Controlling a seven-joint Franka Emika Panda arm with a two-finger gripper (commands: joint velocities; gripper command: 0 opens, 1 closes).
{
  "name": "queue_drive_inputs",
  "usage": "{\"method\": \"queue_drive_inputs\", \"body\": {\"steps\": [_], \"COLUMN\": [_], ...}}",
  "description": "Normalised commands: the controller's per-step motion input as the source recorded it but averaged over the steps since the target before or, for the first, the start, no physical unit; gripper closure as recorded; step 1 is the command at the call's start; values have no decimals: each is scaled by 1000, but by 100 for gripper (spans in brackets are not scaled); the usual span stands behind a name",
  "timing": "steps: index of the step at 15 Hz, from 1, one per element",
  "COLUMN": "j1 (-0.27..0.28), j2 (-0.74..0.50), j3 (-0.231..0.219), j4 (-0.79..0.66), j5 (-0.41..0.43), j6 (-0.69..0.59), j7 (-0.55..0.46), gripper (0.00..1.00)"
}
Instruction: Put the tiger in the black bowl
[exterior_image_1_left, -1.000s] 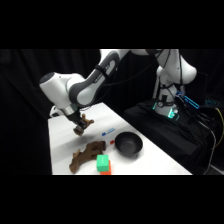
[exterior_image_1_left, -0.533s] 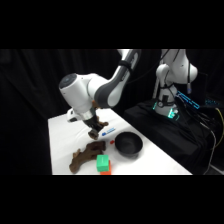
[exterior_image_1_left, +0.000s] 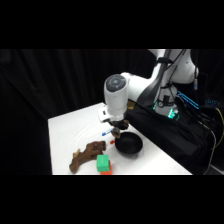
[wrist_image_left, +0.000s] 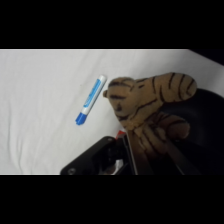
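Wrist view shows the end effector (wrist_image_left: 145, 150) pinching the tiger (wrist_image_left: 145, 107), carried off the worktop (wrist_image_left: 40, 100) with its striped body partly over the dark bowl (wrist_image_left: 207, 120); a blue pen (wrist_image_left: 91, 100) lies below. Side view puts it just beside the bowl's (exterior_image_1_left: 129, 145) rim. Transport is under way: next, centre over the bowl, lower, release.
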Motion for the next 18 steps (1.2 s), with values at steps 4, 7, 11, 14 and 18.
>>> {"method": "queue_drive_inputs", "body": {"steps": [4, 7, 11, 14, 18], "j1": [161, 108, -19, -109, -140], "j2": [-641, -200, 16, 107, 284], "j3": [176, 169, 26, -97, -160], "j4": [-676, -218, -9, 12, 101], "j5": [-162, -139, -113, -235, -214], "j6": [205, 291, 435, 439, 396], "j7": [385, 238, -27, -86, -163], "gripper": [97, 97, 97, 97, 97]}}
